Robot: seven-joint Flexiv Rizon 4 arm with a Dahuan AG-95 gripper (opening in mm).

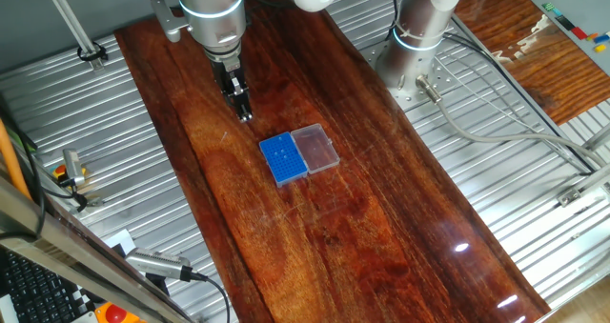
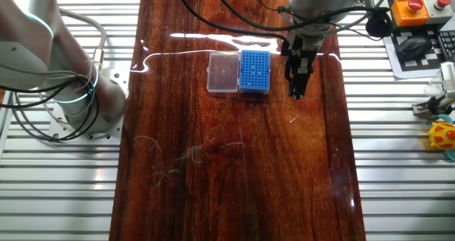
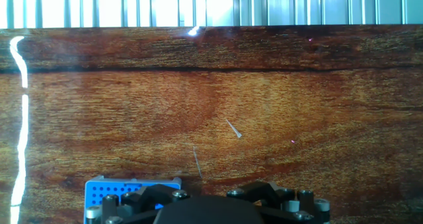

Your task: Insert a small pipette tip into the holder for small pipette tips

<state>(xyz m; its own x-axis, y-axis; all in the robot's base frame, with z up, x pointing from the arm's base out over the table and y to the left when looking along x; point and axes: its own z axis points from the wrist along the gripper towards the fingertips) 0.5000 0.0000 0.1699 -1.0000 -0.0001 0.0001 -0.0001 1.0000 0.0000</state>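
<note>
The holder for small pipette tips is a square bright-blue rack (image 1: 284,158) with its clear pinkish lid (image 1: 315,148) lying open beside it. It also shows in the other fixed view (image 2: 255,72) and at the bottom left of the hand view (image 3: 132,186). A small pale pipette tip (image 3: 232,129) lies loose on the wood, also faintly seen in the other fixed view (image 2: 293,119). My gripper (image 1: 244,113) (image 2: 296,92) hangs above the table beside the rack. Its fingers are wide open and empty. The hand's body and spread fingers show in the hand view.
The dark wooden board (image 1: 362,218) lies on a ribbed metal table (image 1: 496,171). The arm's base (image 1: 416,61) stands beside the board. A thin pale line (image 3: 197,163) marks the wood near the rack. A control box and keyboard (image 2: 419,28) sit off the board.
</note>
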